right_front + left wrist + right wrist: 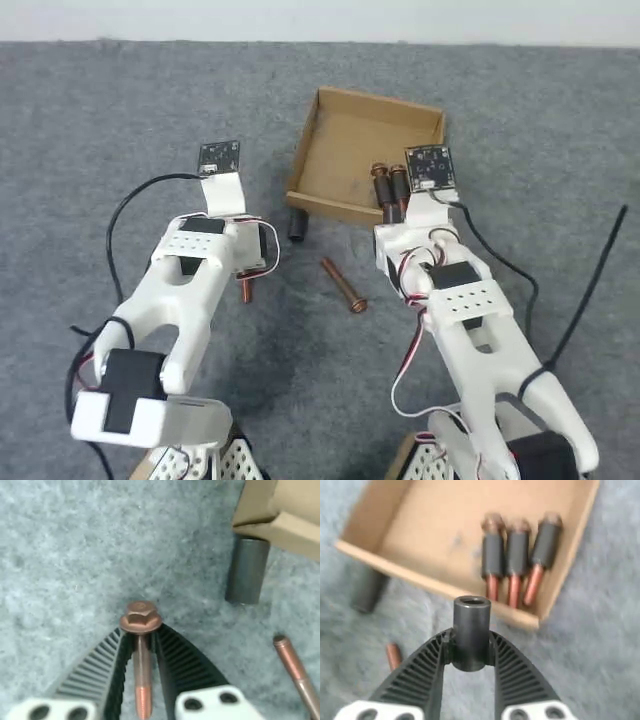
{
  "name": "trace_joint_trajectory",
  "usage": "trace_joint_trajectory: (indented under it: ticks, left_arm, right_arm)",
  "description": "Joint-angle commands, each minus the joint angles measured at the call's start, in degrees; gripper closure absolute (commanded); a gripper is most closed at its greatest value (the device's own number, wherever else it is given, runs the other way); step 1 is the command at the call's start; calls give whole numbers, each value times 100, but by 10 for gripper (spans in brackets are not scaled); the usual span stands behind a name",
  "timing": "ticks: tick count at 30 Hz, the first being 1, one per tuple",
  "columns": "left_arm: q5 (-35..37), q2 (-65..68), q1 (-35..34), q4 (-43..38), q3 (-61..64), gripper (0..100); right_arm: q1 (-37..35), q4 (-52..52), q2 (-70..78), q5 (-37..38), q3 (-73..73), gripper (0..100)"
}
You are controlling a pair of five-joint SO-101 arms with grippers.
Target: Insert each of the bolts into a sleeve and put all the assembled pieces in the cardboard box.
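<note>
Copper hex-headed bolt (141,620): pinched in the left gripper (141,633), over grey carpet (75,555). Dark grey cylindrical sleeve (471,620): clamped in the right gripper (470,637), near the brown cardboard box (410,574), which holds three assembled pieces (518,555). Step judged: mating this pair. Next move requires bolt tip aligned with sleeve bore.

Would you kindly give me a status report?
Left gripper shut on bolt. Right gripper shut on sleeve. Three assembled pieces in cardboard box. Loose bolt, loose sleeve outside it.

A grey carpeted table (100,120) runs back to a pale wall (300,18).
</note>
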Motion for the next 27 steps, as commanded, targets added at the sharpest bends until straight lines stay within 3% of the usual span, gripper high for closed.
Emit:
trace_joint_trajectory:
  ticks: [1, 8, 21, 27]
  left_arm:
    - [26, -387, -35, -141, -66, 990]
    - [26, -387, -35, -141, -66, 990]
    - [26, -387, -35, -492, 84, 990]
    - [26, -387, -26, -510, 66, 990]
  right_arm:
    - [-127, -611, -110, 53, -44, 991]
    - [-207, -2299, 725, 79, -53, 991]
    - [-277, -6492, 2501, 97, -123, 989]
    - [-303, -7732, 3468, 97, -413, 989]
